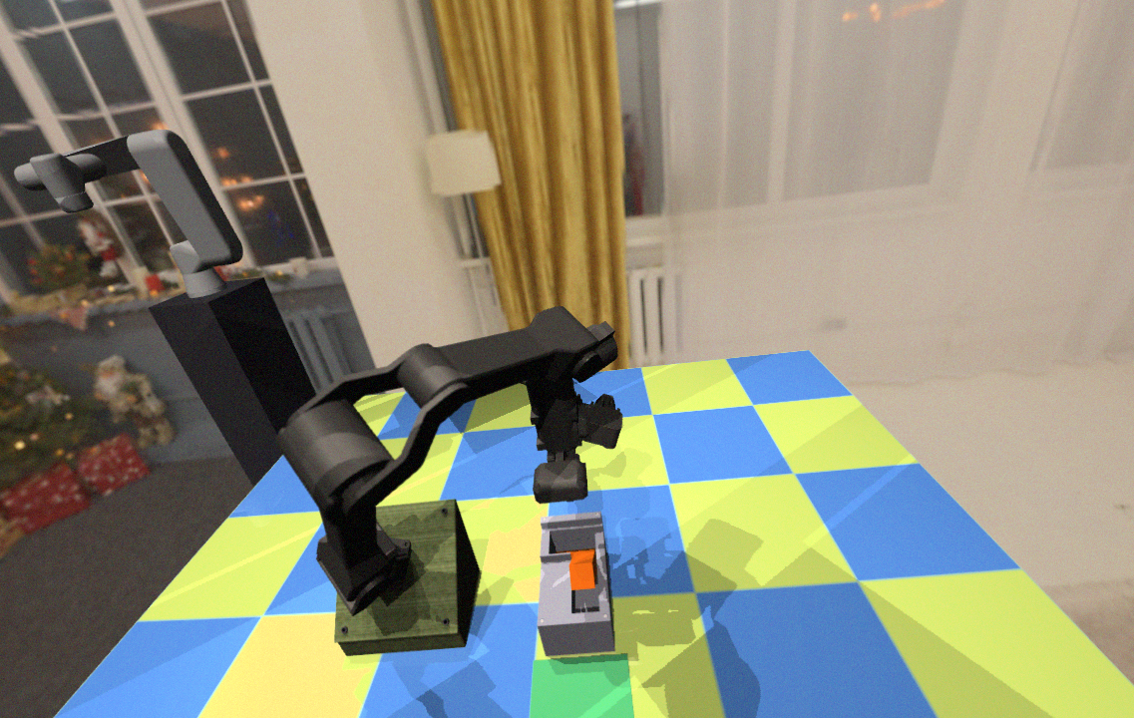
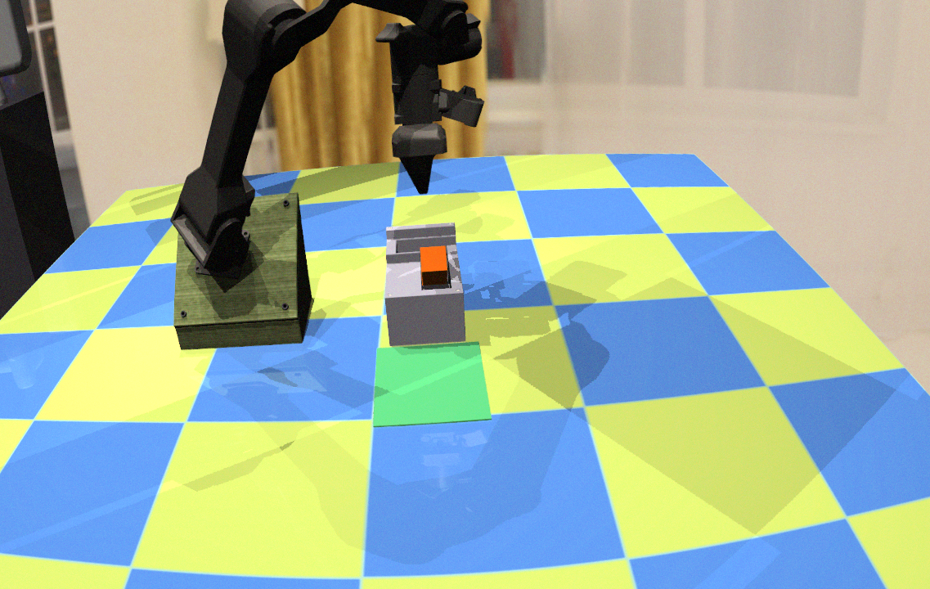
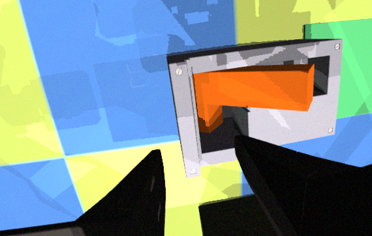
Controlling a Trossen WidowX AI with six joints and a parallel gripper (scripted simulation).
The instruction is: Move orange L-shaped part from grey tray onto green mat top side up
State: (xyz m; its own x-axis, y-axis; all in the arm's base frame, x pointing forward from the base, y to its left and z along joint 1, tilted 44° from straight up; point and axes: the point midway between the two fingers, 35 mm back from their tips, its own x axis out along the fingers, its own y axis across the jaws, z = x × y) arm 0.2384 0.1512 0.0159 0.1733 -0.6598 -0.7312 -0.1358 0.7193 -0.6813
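Note:
The orange L-shaped part [image 1: 582, 568] [image 2: 433, 259] [image 3: 258, 86] is tipped in the pocket of the grey tray [image 1: 574, 638] [image 2: 424, 318] [image 3: 304, 121]. Its L-shaped end is down in the pocket at the end far from the mat. Its straight end stands raised toward the mat, with dark open pocket showing beneath it. My gripper [image 2: 422, 188] [image 3: 198, 151] is open and empty, with a gap between its fingertips in the wrist view. It hangs above the tray's far end, clear of the part. The green mat [image 1: 579, 687] [image 2: 428, 384] [image 3: 363, 72] bears nothing.
The wooden base [image 1: 428, 571] [image 2: 255, 293] of my arm stands left of the tray. A raised rail edges the tray's far end. The mat lies in front of the tray's near wall. A grey arm [image 1: 187, 196] stands on a black pedestal beyond the table at the left.

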